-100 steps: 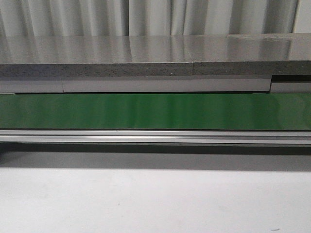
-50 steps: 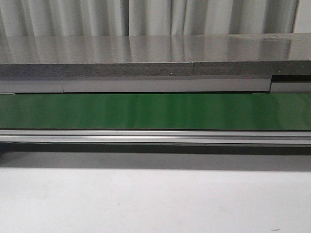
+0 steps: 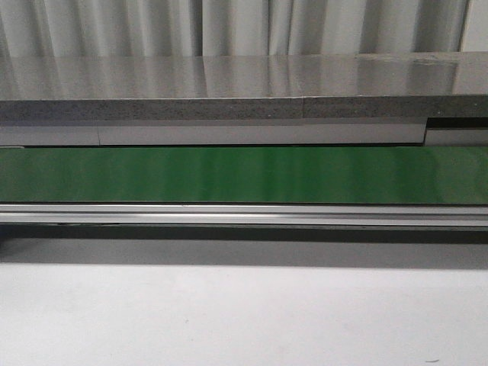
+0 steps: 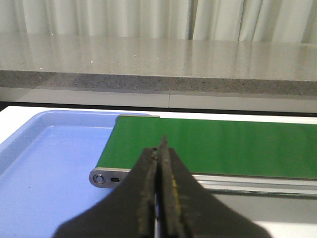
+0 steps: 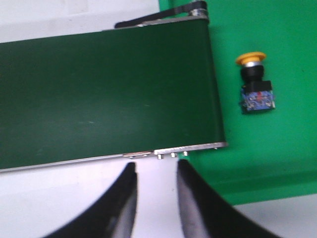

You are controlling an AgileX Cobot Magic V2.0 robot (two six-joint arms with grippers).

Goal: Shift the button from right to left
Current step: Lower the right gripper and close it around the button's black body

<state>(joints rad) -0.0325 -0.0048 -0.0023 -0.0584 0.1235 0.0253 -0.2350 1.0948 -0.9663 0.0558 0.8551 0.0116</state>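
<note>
The button (image 5: 255,85) shows only in the right wrist view. It lies on its side on a bright green tray (image 5: 277,139), just past the end of the dark green conveyor belt (image 5: 104,91), its orange-yellow cap pointing away from my fingers. My right gripper (image 5: 156,167) is open and empty, over the white table near the belt's end, apart from the button. My left gripper (image 4: 159,153) is shut and empty, above the other end of the belt (image 4: 213,146). Neither gripper shows in the front view.
A blue tray (image 4: 44,163) lies at the belt's left end, under its roller. The belt (image 3: 244,174) runs across the front view with a metal rail (image 3: 244,215) before it and a grey stone counter (image 3: 244,84) behind. White table surface (image 3: 244,320) lies in front.
</note>
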